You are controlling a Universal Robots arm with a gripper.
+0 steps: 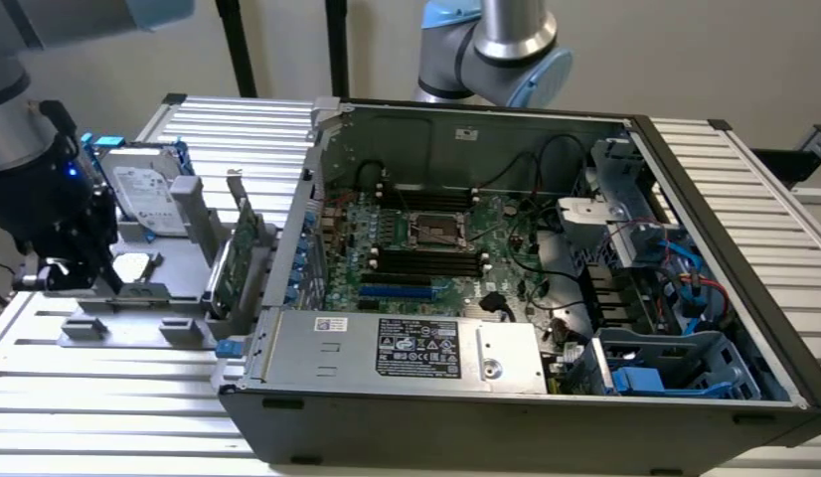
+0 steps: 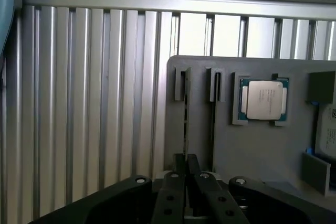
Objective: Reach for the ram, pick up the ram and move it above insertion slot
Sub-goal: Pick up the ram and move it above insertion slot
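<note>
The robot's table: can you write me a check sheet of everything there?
Surface: slatted metal table.
Job's things: ram is held edge-on in the gripper just above the grey holder; the open case sits beside the holder.
Clutter: chip, hard drive and card, all in the holder.
Grippers: gripper is low over the holder, close to the ram's slot.
Cables: black and blue cables inside the case.
Surroundings: plain wall, black poles, an arm joint behind the case.
</note>
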